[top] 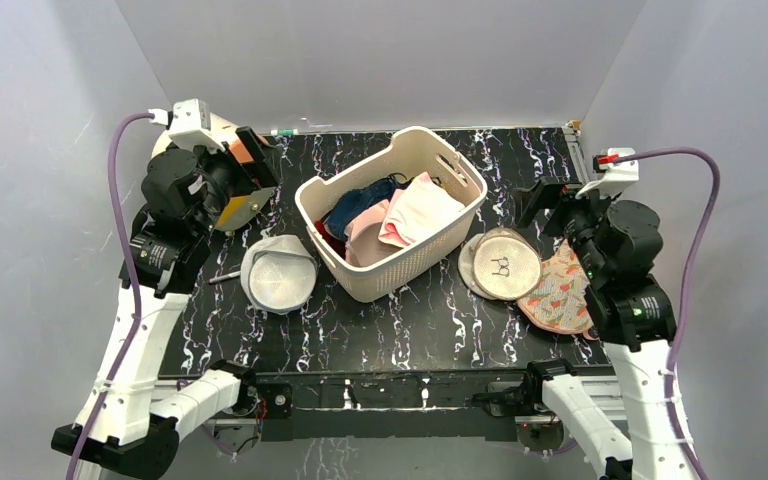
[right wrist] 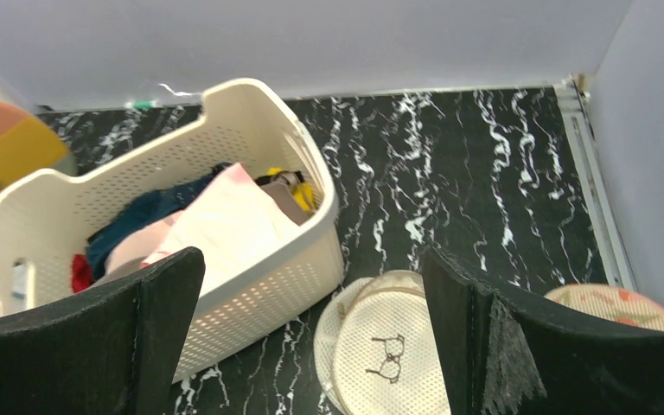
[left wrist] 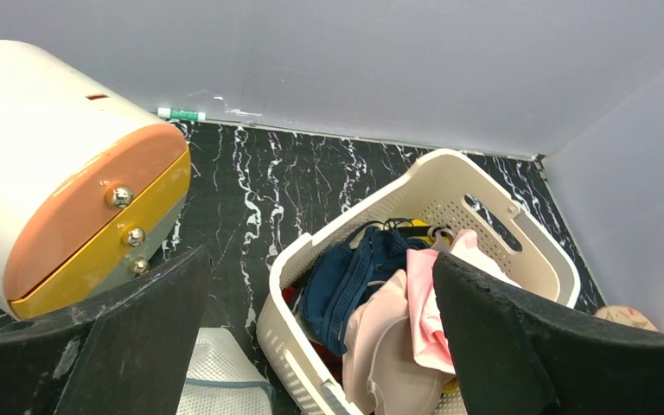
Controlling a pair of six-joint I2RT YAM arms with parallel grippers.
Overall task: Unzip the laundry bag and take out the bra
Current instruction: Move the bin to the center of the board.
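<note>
The laundry bag (top: 558, 292), beige with a red-orange floral print, lies flat on the table at the right, partly under a round mesh disc and beside my right arm. Only its edge shows in the right wrist view (right wrist: 616, 305) and the left wrist view (left wrist: 627, 316). I cannot make out its zip. The black bra is hidden. My right gripper (top: 543, 205) is open and empty in the air, above and behind the bag; its jaws stand wide apart (right wrist: 311, 337). My left gripper (top: 250, 172) is open and empty at the far left, high above the table (left wrist: 320, 346).
A cream basket (top: 457, 160) holding dark blue and pink garments stands mid-table. Round beige mesh discs (top: 503, 265) lie right of it. A white dome mesh bag (top: 278, 272) lies left of it. A white box with orange and yellow drawers (left wrist: 60, 173) stands at the back left.
</note>
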